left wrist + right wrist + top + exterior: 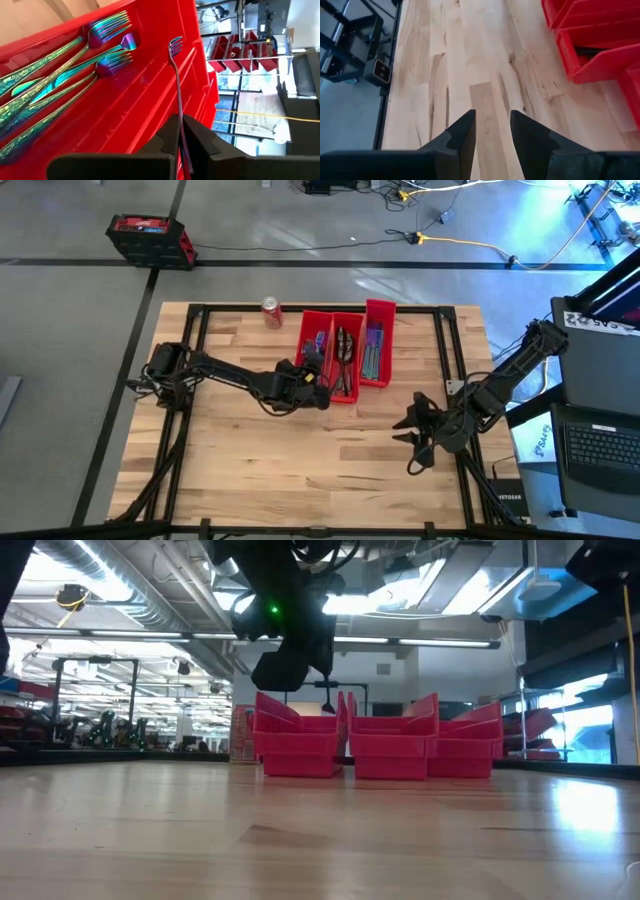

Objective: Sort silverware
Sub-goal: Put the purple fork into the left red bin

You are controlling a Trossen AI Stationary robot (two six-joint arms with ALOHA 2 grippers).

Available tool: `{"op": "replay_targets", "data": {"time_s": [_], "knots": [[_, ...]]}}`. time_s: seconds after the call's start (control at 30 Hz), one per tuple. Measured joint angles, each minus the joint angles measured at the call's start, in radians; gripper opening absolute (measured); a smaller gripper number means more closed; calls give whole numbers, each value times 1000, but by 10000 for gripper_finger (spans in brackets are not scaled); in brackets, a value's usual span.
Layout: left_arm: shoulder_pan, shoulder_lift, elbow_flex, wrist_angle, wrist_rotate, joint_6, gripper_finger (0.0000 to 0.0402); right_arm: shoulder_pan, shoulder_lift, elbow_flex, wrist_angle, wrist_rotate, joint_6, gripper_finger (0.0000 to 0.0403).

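Observation:
Three long red bins [347, 360] stand side by side at the table's far middle. Several iridescent forks [75, 55] lie in the left bin [150, 90]. My left gripper [181, 120] reaches in from the table's left to that bin's near end [316, 385] and is shut on one slim fork [176, 75]. The fork's tines [175, 45] point away from the gripper, over the bin. My right gripper [412, 442] hovers open over bare wood at the near right, with nothing between its fingers [465, 135]. My left gripper pinches the fork's handle [180, 112] between its two fingers, which lie along the fork. It comes in from the table's left, slanting down. The fork sticks out past the fingertips, seen edge-on, over the bin's inside. Whether its tines touch the bin wall, I cannot tell.
The middle bin [347, 355] and the right bin [377, 345] hold more silverware. A red soda can [271, 312] stands left of the bins near the far edge. The wood in front of the bins [300, 460] is bare. A laptop [600, 445] sits beyond the table's right edge.

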Motion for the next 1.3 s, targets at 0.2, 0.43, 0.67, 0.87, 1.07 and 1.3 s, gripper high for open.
{"op": "replay_targets", "data": {"time_s": [0.2,0.43,0.67,0.87,1.07,1.3], "knots": [[15,0,0,-4,-6,29,44,0,0,0,1,-66,-33,108],[22,0,0,10,-19,29,101,1,0,0,3,-148,-79,108],[24,0,1,-31,96,102,133,0,0,0,5,-128,-80,108],[-18,0,1,-120,274,71,143,0,0,0,5,-147,-30,108],[-59,-5,1,-232,416,54,143,0,0,0,44,-148,-26,108],[-56,-8,1,-238,540,145,144,0,0,1,120,-103,-42,108]]}}
